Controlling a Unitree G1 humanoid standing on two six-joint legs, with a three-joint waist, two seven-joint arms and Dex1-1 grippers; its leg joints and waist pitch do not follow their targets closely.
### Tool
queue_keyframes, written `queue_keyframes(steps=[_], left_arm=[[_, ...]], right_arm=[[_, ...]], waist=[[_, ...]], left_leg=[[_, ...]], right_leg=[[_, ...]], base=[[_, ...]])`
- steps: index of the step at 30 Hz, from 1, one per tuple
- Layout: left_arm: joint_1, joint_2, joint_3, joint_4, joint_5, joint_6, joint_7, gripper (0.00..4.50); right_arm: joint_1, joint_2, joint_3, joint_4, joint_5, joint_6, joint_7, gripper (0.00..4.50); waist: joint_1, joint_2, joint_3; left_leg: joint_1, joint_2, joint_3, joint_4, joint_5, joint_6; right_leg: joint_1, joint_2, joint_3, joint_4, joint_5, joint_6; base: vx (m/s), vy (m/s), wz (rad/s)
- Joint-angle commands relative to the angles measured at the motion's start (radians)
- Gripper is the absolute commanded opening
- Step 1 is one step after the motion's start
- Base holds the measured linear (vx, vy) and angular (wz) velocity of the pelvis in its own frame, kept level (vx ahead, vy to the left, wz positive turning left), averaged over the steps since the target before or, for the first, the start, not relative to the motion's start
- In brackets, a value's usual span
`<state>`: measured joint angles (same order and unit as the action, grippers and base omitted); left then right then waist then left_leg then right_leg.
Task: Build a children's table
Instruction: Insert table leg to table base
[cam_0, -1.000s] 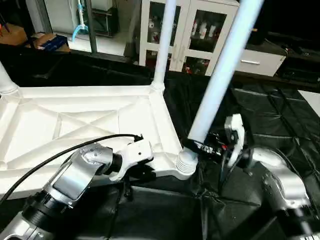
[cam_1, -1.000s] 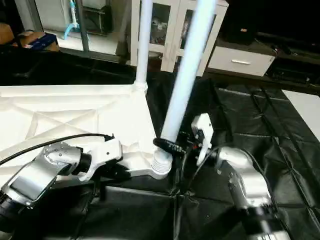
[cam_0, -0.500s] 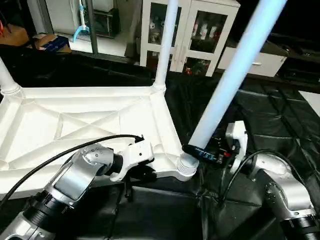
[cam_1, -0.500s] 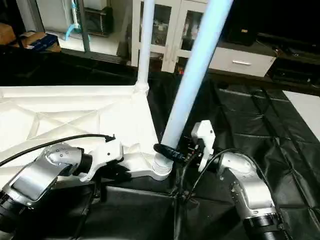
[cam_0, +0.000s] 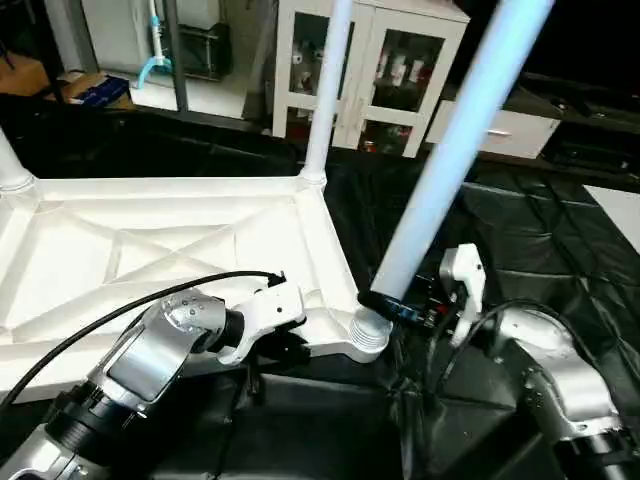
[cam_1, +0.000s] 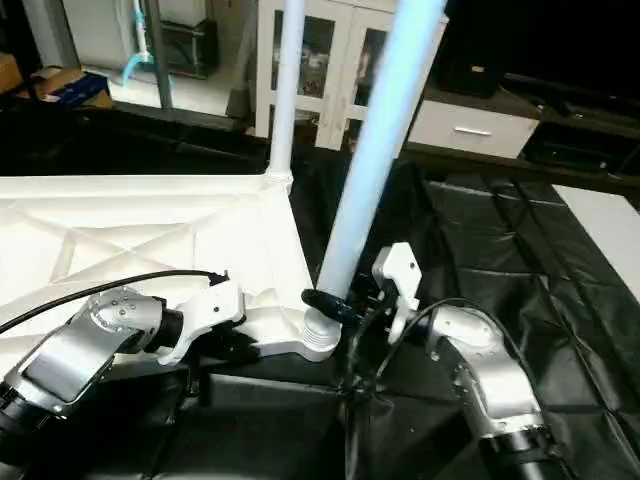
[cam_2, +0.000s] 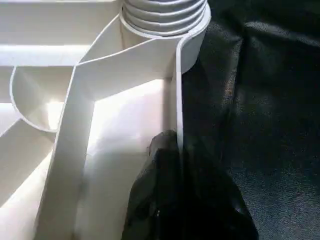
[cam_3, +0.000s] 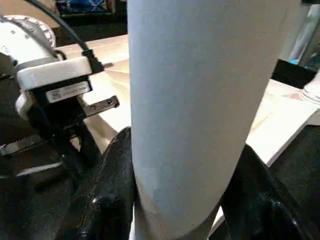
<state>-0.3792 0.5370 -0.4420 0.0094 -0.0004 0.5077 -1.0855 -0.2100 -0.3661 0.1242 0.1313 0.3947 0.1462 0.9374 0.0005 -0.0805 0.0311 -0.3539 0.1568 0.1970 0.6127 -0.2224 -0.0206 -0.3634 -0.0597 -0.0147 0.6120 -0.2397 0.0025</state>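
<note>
So the whole work surface I'm looking down at is covered in a black, crinkly, quilted-looking plastic sheet (cam_0: 520, 220), creased into rough squares. Lying straight on it is the white plastic square table top (cam_0: 150, 260), flipped upside down so I can see the X-shaped ribs. It takes up most of the left side and its near corner socket (cam_0: 368, 338) sits right at the sheet's middle. Off at the far right edge there's a flat white panel (cam_0: 622, 205) resting on the sheet, well apart from the top.
</note>
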Motion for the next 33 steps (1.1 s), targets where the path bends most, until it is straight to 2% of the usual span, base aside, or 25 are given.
queue_keyframes(steps=[1, 7, 10, 12, 13, 14, 15, 16, 17, 18, 19, 20, 21, 22, 23, 24, 25, 26, 28, 29, 31, 33], left_arm=[[0.001, -0.017, 0.0, -0.022, -0.028, -0.043, -0.023, 0.0], [-0.006, -0.027, 0.009, -0.024, -0.021, -0.015, 0.008, 0.0], [-0.015, -0.051, 0.028, -0.023, -0.015, 0.046, 0.064, 0.0], [-0.021, -0.066, 0.034, -0.023, -0.01, 0.074, 0.091, 0.0], [-0.025, -0.077, 0.038, -0.022, -0.006, 0.091, 0.11, 0.0], [-0.037, -0.105, 0.05, -0.025, -0.001, 0.134, 0.148, 0.0], [-0.048, -0.134, 0.062, -0.028, 0.002, 0.179, 0.185, 0.0], [-0.06, -0.162, 0.075, -0.029, 0.006, 0.22, 0.221, 0.0], [-0.081, -0.207, 0.094, -0.028, 0.017, 0.277, 0.279, 0.0], [-0.091, -0.226, 0.102, -0.027, 0.022, 0.302, 0.303, 0.0], [-0.099, -0.242, 0.108, -0.026, 0.027, 0.321, 0.324, 0.0], [-0.101, -0.247, 0.11, -0.026, 0.028, 0.327, 0.33, 0.0], [-0.123, -0.29, 0.122, -0.019, 0.041, 0.358, 0.385, 0.0], [-0.125, -0.295, 0.123, -0.018, 0.043, 0.361, 0.391, 0.0], [-0.131, -0.307, 0.125, -0.016, 0.046, 0.367, 0.405, 0.0], [-0.141, -0.333, 0.132, -0.012, 0.052, 0.379, 0.435, 0.0], [-0.147, -0.349, 0.132, -0.009, 0.06, 0.386, 0.456, 0.0], [-0.152, -0.364, 0.14, 0.004, 0.073, 0.382, 0.493, 0.0], [-0.155, -0.369, 0.144, 0.012, 0.084, 0.38, 0.516, 0.0], [-0.157, -0.369, 0.15, 0.017, 0.088, 0.38, 0.527, 0.0], [-0.163, -0.375, 0.162, 0.018, 0.088, 0.399, 0.55, 0.0], [-0.164, -0.371, 0.164, 0.012, 0.085, 0.413, 0.557, 0.0]], right_arm=[[0.043, -0.035, -0.008, 0.165, -0.107, 0.054, -0.089, 1.81], [0.045, -0.031, -0.012, 0.158, -0.112, 0.014, -0.093, 1.81], [0.035, -0.002, -0.04, 0.18, -0.134, -0.054, -0.169, 1.81], [0.02, 0.012, -0.052, 0.21, -0.159, -0.07, -0.24, 1.81], [0.008, 0.02, -0.059, 0.232, -0.176, -0.081, -0.29, 1.81], [-0.018, 0.039, -0.075, 0.28, -0.204, -0.084, -0.397, 1.81], [-0.043, 0.056, -0.091, 0.324, -0.227, -0.084, -0.496, 1.81], [-0.066, 0.073, -0.107, 0.362, -0.24, -0.076, -0.583, 1.81], [-0.106, 0.1, -0.127, 0.425, -0.257, -0.066, -0.713, 1.81], [-0.123, 0.11, -0.129, 0.45, -0.269, -0.065, -0.766, 1.81], [-0.138, 0.119, -0.129, 0.47, -0.28, -0.065, -0.81, 1.81], [-0.142, 0.121, -0.129, 0.477, -0.284, -0.066, -0.824, 1.81], [-0.181, 0.157, -0.143, 0.532, -0.294, -0.073, -0.953, 1.81], [-0.186, 0.162, -0.145, 0.539, -0.294, -0.073, -0.968, 1.81], [-0.197, 0.173, -0.151, 0.554, -0.294, -0.075, -1.003, 1.81], [-0.219, 0.194, -0.149, 0.582, -0.309, -0.086, -1.073, 1.81], [-0.236, 0.212, -0.141, 0.6, -0.323, -0.095, -1.117, 1.81], [-0.254, 0.236, -0.123, 0.603, -0.354, -0.121, -1.161, 1.81], [-0.262, 0.251, -0.117, 0.606, -0.367, -0.139, -1.186, 1.81], [-0.263, 0.257, -0.117, 0.602, -0.369, -0.148, -1.193, 1.81], [-0.272, 0.261, -0.112, 0.62, -0.365, -0.17, -1.22, 1.81], [-0.284, 0.258, -0.106, 0.639, -0.357, -0.188, -1.23, 1.81]], waist=[[-0.01, 0.019, -0.017], [-0.01, 0.019, -0.016], [-0.012, 0.019, -0.015], [-0.019, 0.018, -0.015], [-0.024, 0.018, -0.018], [-0.025, 0.026, -0.018], [-0.038, 0.023, -0.021], [-0.04, 0.022, -0.025], [-0.042, 0.024, -0.027], [-0.049, 0.026, -0.036], [-0.049, 0.023, -0.04], [-0.05, 0.02, -0.038], [-0.05, 0.019, -0.036], [-0.054, 0.019, -0.039], [-0.053, 0.016, -0.043], [-0.052, 0.008, -0.045], [-0.046, 0.011, -0.044], [-0.046, 0.011, -0.045], [-0.04, 0.01, -0.047], [-0.035, 0.0, -0.047], [-0.032, 0.006, -0.046], [-0.028, 0.006, -0.043]], left_leg=[[0.019, 0.086, -0.057, -0.112, -0.438, -0.081], [0.022, 0.086, -0.058, -0.114, -0.466, -0.087], [0.02, 0.086, -0.056, -0.114, -0.46, -0.089], [0.015, 0.083, -0.06, -0.115, -0.459, -0.095], [0.01, 0.084, -0.063, -0.117, -0.448, -0.096], [0.01, 0.084, -0.064, -0.117, -0.444, -0.098], [0.01, 0.079, -0.06, -0.112, -0.422, -0.106], [0.006, 0.08, -0.06, -0.113, -0.399, -0.108], [0.002, 0.079, -0.062, -0.113, -0.377, -0.108], [-0.005, 0.08, -0.058, -0.111, -0.292, -0.109], [-0.007, 0.077, -0.051, -0.104, -0.227, -0.093], [-0.005, 0.076, -0.046, -0.1, -0.222, -0.069], [-0.004, 0.077, -0.044, -0.1, -0.235, -0.061], [-0.01, 0.074, -0.045, -0.097, -0.229, -0.058], [-0.012, 0.072, -0.042, -0.093, -0.204, -0.05], [-0.011, 0.073, -0.039, -0.09, -0.184, -0.044], [-0.006, 0.072, -0.035, -0.086, -0.143, -0.03], [-0.007, 0.071, -0.033, -0.085, -0.128, -0.024], [-0.01, 0.069, -0.03, -0.081, -0.082, 0.001], [-0.012, 0.07, -0.029, -0.08, -0.066, 0.019], [-0.006, 0.073, -0.027, -0.079, -0.061, 0.028], [-0.004, 0.075, -0.026, -0.081, -0.086, 0.025]], right_leg=[[-0.018, -0.086, 0.044, -0.097, -0.393, -0.15], [-0.026, -0.086, 0.046, -0.101, -0.407, -0.138], [-0.028, -0.088, 0.047, -0.102, -0.413, -0.142], [-0.026, -0.087, 0.045, -0.101, -0.426, -0.14], [-0.019, -0.087, 0.043, -0.098, -0.414, -0.137], [-0.02, -0.087, 0.044, -0.098, -0.398, -0.139], [-0.024, -0.084, 0.043, -0.095, -0.361, -0.156], [-0.017, -0.085, 0.044, -0.091, -0.335, -0.159], [-0.013, -0.085, 0.043, -0.088, -0.304, -0.163], [-0.007, -0.081, 0.041, -0.075, -0.177, -0.176], [-0.001, -0.08, 0.04, -0.071, -0.075, -0.185], [-0.004, -0.077, 0.039, -0.076, -0.069, -0.188], [-0.006, -0.078, 0.039, -0.078, -0.086, -0.19], [-0.003, -0.081, 0.042, -0.078, -0.096, -0.194], [0.001, -0.079, 0.042, -0.076, -0.075, -0.189], [0.002, -0.079, 0.042, -0.075, -0.054, -0.189], [-0.002, -0.078, 0.043, -0.071, -0.008, -0.199], [-0.001, -0.076, 0.043, -0.069, 0.014, -0.205], [0.007, -0.073, 0.043, -0.06, 0.089, -0.215], [0.009, -0.076, 0.043, -0.056, 0.105, -0.215], [0.004, -0.074, 0.042, -0.056, 0.113, -0.217], [0.001, -0.072, 0.04, -0.058, 0.074, -0.216]], base=[[0.0, 0.0, 0.0], [0.0, 0.0, 0.0], [0.0, 0.0, 0.0], [0.0, 0.0, 0.0], [0.0, 0.0, 0.0], [0.0, 0.0, 0.0], [0.0, 0.0, 0.0], [0.0, 0.0, 0.0], [0.0, 0.0, 0.0], [0.0, 0.0, 0.0], [0.0, 0.0, 0.0], [0.0, 0.0, 0.0], [0.0, 0.0, 0.0], [0.0, 0.0, 0.0], [0.0, 0.0, 0.0], [0.0, 0.0, 0.0], [0.0, 0.0, 0.0], [0.0, 0.0, 0.0], [0.0, 0.0, 0.0], [0.0, 0.0, 0.0], [0.0, 0.0, 0.0], [0.0, 0.0, 0.0]])
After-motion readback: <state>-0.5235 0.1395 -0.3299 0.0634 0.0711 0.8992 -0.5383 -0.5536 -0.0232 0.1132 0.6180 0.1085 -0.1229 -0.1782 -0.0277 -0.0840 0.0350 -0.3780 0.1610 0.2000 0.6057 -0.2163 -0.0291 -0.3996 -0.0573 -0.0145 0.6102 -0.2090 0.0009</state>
